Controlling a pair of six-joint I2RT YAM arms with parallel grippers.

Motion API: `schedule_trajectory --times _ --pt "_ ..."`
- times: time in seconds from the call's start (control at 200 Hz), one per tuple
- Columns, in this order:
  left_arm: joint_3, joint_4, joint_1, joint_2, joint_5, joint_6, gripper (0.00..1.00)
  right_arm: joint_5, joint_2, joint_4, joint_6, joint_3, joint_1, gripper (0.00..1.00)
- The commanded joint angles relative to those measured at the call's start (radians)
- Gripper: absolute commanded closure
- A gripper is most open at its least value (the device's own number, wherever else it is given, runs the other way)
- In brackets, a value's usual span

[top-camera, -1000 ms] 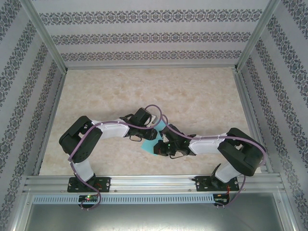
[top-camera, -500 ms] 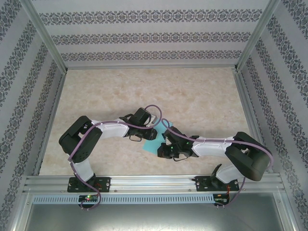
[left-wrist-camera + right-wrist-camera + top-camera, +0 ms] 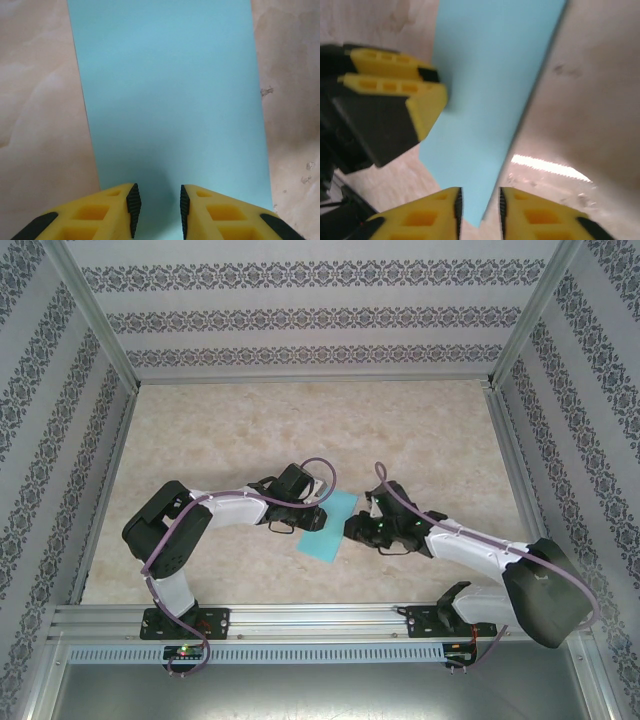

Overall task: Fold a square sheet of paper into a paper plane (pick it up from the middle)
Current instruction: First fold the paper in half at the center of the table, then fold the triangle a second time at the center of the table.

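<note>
The square sheet of paper [image 3: 330, 530] lies flat on the marble table as a light-cyan oblong. My left gripper [image 3: 313, 512] rests on its left edge. In the left wrist view the sheet [image 3: 170, 100] stretches away from that gripper [image 3: 157, 200], which is open with paper under the gap. My right gripper [image 3: 352, 530] is at the sheet's right edge. In the right wrist view it [image 3: 479, 202] is open, with a corner of the sheet [image 3: 490, 85] pointing into the gap. The left gripper's yellow fingers [image 3: 390, 82] sit on the far side. The paper plane is out of view.
Patterned walls and aluminium posts [image 3: 95, 320] enclose the table on three sides. A metal rail [image 3: 320, 618] with both arm bases runs along the near edge. Bare marble table top [image 3: 300, 430] stretches beyond the arms.
My right arm has pulled back to the right off the sheet and its jaws have opened. More of the paper now shows. The left arm has stayed put.
</note>
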Motion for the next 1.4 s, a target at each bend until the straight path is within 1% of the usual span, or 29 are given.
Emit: schedule_trajectory --times 0.0,0.07,0.205,0.565,0.749,0.964,1.274,1.329,1.399 --pt "-0.042 -0.117 0.014 0.029 -0.013 -0.001 0.67 -0.031 0.026 0.016 -0.042 0.016 -0.053 0.65" --pt "-0.041 -0.117 0.013 0.025 -0.013 0.001 0.67 -0.044 0.063 0.012 -0.059 0.038 -0.072 0.63" --pt "-0.042 -0.12 0.014 0.026 -0.015 0.001 0.66 -0.058 0.137 0.037 -0.075 0.08 -0.092 0.62" --pt "-0.054 -0.107 0.013 0.023 -0.011 -0.004 0.66 -0.103 0.308 0.128 -0.066 0.131 -0.097 0.6" --pt "-0.057 -0.104 0.013 0.024 -0.012 -0.004 0.66 -0.088 0.332 0.114 -0.072 0.155 -0.091 0.6" --pt "-0.058 -0.103 0.015 0.019 -0.011 -0.007 0.66 -0.167 0.351 0.244 -0.019 0.135 -0.087 0.61" --pt "-0.058 -0.102 0.015 0.001 -0.002 -0.014 0.66 -0.203 0.34 0.322 0.02 0.097 -0.092 0.62" --pt "-0.058 -0.105 0.015 -0.007 0.003 -0.018 0.66 -0.212 0.342 0.357 0.038 0.085 -0.092 0.62" --pt "-0.057 -0.104 0.016 -0.022 0.015 -0.026 0.65 -0.211 0.343 0.36 0.039 0.081 -0.088 0.63"
